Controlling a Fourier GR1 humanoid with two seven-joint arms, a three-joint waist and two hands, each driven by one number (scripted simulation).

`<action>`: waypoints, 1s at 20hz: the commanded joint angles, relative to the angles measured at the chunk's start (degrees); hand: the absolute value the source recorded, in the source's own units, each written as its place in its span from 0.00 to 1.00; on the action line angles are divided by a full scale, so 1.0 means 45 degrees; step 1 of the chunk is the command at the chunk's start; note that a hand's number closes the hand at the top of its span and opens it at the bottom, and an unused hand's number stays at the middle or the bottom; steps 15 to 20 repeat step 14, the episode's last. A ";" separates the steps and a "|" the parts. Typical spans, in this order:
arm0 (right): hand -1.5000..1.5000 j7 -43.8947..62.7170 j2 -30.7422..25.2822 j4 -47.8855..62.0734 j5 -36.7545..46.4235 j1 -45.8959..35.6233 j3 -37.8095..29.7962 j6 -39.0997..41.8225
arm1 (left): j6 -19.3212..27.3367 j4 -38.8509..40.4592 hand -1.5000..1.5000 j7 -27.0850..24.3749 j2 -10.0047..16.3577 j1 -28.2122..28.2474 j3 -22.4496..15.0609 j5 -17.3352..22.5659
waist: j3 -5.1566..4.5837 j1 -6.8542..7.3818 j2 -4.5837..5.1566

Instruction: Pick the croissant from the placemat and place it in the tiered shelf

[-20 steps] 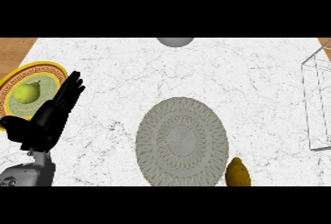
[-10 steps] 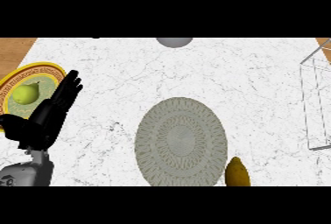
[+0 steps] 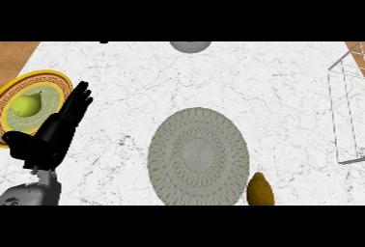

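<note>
Croissant (image 3: 260, 189) sits at the lower right of the frame, touching the right edge of the round placemat (image 3: 197, 155), mostly off it on the marble counter (image 3: 214, 77). The wire shelf (image 3: 349, 111) stands at the far right edge with nothing visible inside, so placing is left to do. Left hand (image 3: 53, 132) at the left, fingers straight and close together, holds nothing, beside a plate (image 3: 50, 79) bearing a pear (image 3: 25, 104). Right hand isn't visible.

Counter (image 3: 214, 72) showing white marble veining; placemat (image 3: 198, 157) grey, ringed weave; croissant (image 3: 260, 190) golden-brown; plate (image 3: 50, 79) yellow-rimmed (green fruit (image 3: 25, 104)).
</note>
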 commanded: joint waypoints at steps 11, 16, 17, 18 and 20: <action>0.00 0.5075 -0.1004 0.3704 -0.3301 -0.1577 -0.0705 0.6939 | 0.0041 -0.0206 0.50 -0.0126 -0.0167 -0.0239 -0.0300 -0.0181 | 0.0086 0.0506 0.0302; 0.00 0.5853 -0.1114 0.3955 -0.3771 -0.1851 -0.0908 0.7591 | -0.0046 -0.0118 0.50 -0.0083 -0.0214 -0.0317 -0.0287 -0.0021 | 0.0109 0.0481 0.0325; 0.00 0.5853 -0.1114 0.3955 -0.3771 -0.1851 -0.0908 0.7591 | -0.0046 -0.0118 0.50 -0.0083 -0.0214 -0.0317 -0.0287 -0.0021 | 0.0109 0.0481 0.0325; 0.00 0.5853 -0.1114 0.3955 -0.3771 -0.1851 -0.0908 0.7591 | -0.0046 -0.0118 0.50 -0.0083 -0.0214 -0.0317 -0.0287 -0.0021 | 0.0109 0.0481 0.0325; 0.00 0.5853 -0.1114 0.3955 -0.3771 -0.1851 -0.0908 0.7591 | -0.0046 -0.0118 0.50 -0.0083 -0.0214 -0.0317 -0.0287 -0.0021 | 0.0109 0.0481 0.0325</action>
